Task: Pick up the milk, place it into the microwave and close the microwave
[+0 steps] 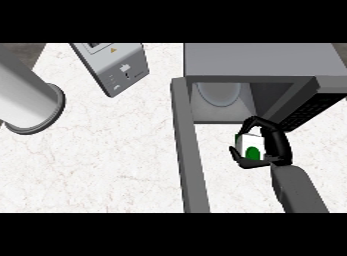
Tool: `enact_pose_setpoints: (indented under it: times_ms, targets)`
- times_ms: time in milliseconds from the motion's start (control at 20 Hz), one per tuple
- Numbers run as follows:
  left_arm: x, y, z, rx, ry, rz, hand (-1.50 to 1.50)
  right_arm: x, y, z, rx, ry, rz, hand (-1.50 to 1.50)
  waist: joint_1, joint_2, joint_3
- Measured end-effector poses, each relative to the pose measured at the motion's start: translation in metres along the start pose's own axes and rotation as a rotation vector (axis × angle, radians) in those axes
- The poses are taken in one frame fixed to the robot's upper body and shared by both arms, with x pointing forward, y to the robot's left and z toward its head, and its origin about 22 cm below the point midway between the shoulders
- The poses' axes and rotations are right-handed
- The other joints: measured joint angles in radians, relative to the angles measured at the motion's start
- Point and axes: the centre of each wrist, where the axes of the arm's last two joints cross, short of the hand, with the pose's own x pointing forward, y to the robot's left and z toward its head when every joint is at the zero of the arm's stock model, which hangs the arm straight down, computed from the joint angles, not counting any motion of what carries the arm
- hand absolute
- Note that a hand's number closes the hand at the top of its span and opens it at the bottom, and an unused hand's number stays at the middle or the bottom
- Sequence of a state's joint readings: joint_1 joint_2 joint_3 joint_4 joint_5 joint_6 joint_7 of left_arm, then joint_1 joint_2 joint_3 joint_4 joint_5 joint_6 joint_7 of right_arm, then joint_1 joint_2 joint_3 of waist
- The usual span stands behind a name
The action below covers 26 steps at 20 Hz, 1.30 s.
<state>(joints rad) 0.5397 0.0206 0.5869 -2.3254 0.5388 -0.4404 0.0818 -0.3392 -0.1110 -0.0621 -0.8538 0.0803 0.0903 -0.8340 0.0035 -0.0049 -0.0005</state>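
milk (pixel 251 146): being placed
right hand (pixel 278 147): curling round milk, just outside microwave (pixel 263 62)
microwave: awaiting milk being eased inside, released

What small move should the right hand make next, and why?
Probably carry the milk forward into the microwave: the right hand is curled round it just outside the open cavity, and the door stands open at the left.
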Motion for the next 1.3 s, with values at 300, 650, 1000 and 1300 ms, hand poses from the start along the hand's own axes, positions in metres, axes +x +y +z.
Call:
enact_pose_setpoints:
  times_ms: [300,650,1000,1300]
  targets:
    - [-0.001,0.002,-0.004,-0.006,-0.02,0.015,-1.5,0.029,0.016,-0.042,-0.024,-0.012,0.03,1.5,0.002,0.002,0.0]
    - [-0.001,0.007,0.001,-0.013,-0.024,0.019,-1.5,0.046,0.035,-0.094,-0.024,0.005,0.167,1.5,0.014,0.005,0.0]
    - [-0.001,0.008,-0.001,-0.027,-0.04,0.021,-1.5,0.046,0.049,-0.138,-0.033,0.057,0.317,1.5,0.029,0.017,0.006]
    - [-0.005,0.012,-0.006,-0.052,-0.044,0.027,-1.5,0.044,0.042,-0.159,-0.069,0.078,0.424,1.5,0.051,0.028,0.007]
